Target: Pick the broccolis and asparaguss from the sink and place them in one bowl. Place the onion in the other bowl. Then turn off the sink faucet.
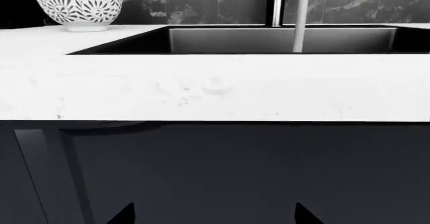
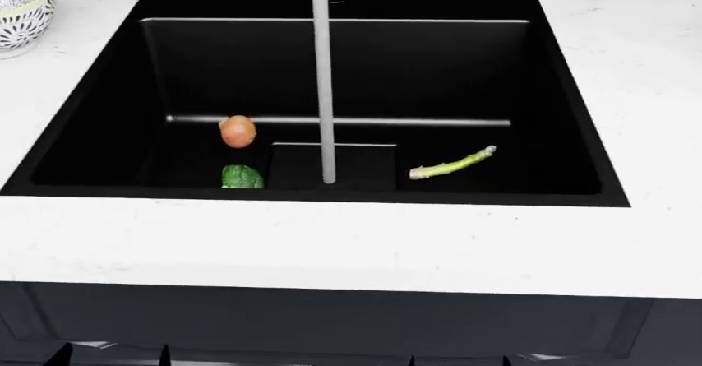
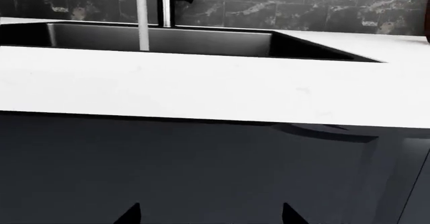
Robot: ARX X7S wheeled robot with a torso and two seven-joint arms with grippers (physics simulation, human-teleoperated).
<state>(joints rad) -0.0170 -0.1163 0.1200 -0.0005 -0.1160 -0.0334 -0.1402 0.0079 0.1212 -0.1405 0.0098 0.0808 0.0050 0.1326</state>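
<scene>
Down in the black sink, the orange-tan onion lies at the left, and a dark green broccoli sits just in front of it. A pale green asparagus lies at the right of the floor. Water runs from the sink faucet in a steady column. A white bowl with a black pattern stands on the counter left of the sink. My left gripper and right gripper hang open and empty in front of the dark cabinet, below the counter edge.
The white counter rings the basin, with a broad front lip between my grippers and the sink. Dark cabinet fronts fill the space under it. A dark marbled tile wall rises behind the faucet.
</scene>
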